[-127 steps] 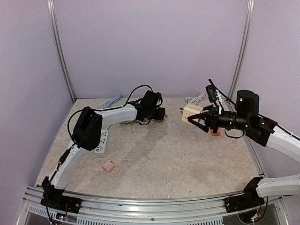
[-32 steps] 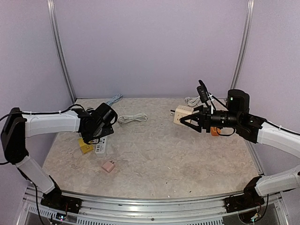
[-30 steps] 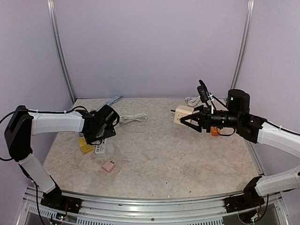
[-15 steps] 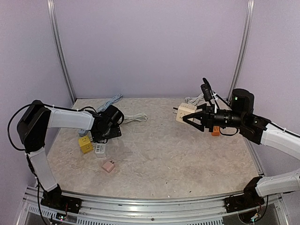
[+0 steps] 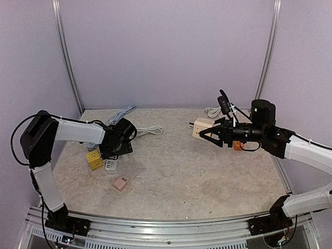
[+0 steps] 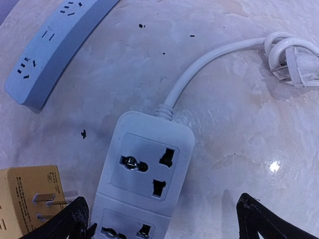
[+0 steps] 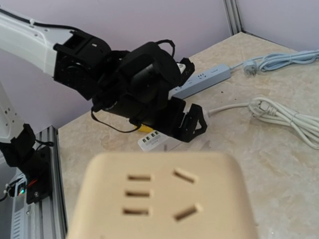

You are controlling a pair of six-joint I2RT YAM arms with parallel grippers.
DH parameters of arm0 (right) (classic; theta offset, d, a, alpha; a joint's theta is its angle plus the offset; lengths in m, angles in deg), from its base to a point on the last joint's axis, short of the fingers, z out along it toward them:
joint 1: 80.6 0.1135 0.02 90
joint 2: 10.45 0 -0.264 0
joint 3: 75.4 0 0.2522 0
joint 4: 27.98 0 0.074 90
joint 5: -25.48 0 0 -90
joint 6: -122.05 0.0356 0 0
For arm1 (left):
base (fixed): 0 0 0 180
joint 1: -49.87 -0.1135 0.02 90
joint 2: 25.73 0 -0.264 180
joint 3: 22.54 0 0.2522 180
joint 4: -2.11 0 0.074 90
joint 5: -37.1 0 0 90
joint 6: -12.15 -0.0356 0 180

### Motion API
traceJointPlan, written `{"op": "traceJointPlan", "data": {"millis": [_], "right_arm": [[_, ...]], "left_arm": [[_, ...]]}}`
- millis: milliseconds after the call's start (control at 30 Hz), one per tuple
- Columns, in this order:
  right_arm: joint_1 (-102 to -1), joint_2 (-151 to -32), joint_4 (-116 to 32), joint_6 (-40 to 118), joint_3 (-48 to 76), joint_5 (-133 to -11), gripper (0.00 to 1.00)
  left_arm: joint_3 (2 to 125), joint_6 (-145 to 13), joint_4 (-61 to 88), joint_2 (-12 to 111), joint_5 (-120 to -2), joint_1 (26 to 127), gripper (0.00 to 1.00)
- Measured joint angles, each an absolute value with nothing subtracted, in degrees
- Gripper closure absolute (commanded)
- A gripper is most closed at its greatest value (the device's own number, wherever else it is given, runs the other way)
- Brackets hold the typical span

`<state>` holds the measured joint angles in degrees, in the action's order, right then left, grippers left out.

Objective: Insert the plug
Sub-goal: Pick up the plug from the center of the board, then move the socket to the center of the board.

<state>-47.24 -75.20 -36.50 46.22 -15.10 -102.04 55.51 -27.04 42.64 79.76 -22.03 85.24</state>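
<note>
My right gripper [image 5: 207,133] is shut on a cream cube plug [image 5: 202,126], held above the table at the right with its prongs pointing left. The right wrist view shows the cube's socket face [image 7: 164,199] filling the bottom; my fingers are hidden behind it. My left gripper [image 5: 120,147] hangs open low over the cable end of a white power strip [image 5: 110,165]. In the left wrist view the strip [image 6: 144,174] lies between the spread fingertips [image 6: 254,219], untouched, its sockets empty.
A yellow cube plug [image 5: 94,160] lies left of the strip, its prongs [image 6: 47,200] showing. A pink cube [image 5: 120,184] sits nearer the front. A blue-grey power strip [image 6: 60,45], a coiled white cable [image 5: 148,131] and an orange block [image 5: 237,145] are also on the table.
My left gripper has swung from the back middle down to the left and shifted slightly right, over the white strip. The right gripper bobbed a little, still gripping the cube.
</note>
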Motion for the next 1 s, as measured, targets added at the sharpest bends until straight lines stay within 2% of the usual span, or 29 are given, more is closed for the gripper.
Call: {"op": "traceJointPlan", "data": {"millis": [200, 400, 567, 667, 833, 1000], "right_arm": [[-47.2, -75.2, -36.5, 46.2, -15.1, -102.1, 1.00], [-47.2, -75.3, -36.5, 46.3, -15.1, -102.2, 1.00], [-47.2, -75.3, -36.5, 46.3, -15.1, -102.2, 1.00], [-47.2, -75.3, -36.5, 46.3, -15.1, -102.2, 1.00], [-47.2, -75.3, -36.5, 46.3, -15.1, -102.2, 1.00], [-47.2, -75.3, -36.6, 46.2, -15.1, -101.9, 1.00]], "left_arm": [[55.2, -26.5, 43.2, 79.8, -21.2, 85.1, 0.08], [55.3, -26.6, 43.1, 80.8, -21.4, 85.1, 0.20], [55.4, -26.7, 43.8, 81.5, -21.2, 85.0, 0.23], [55.6, -26.7, 43.9, 81.9, -21.3, 84.9, 0.32], [55.9, -27.4, 44.0, 82.3, -21.9, 85.0, 0.53], [59.6, -29.3, 43.4, 84.7, -23.4, 86.0, 0.67]]}}
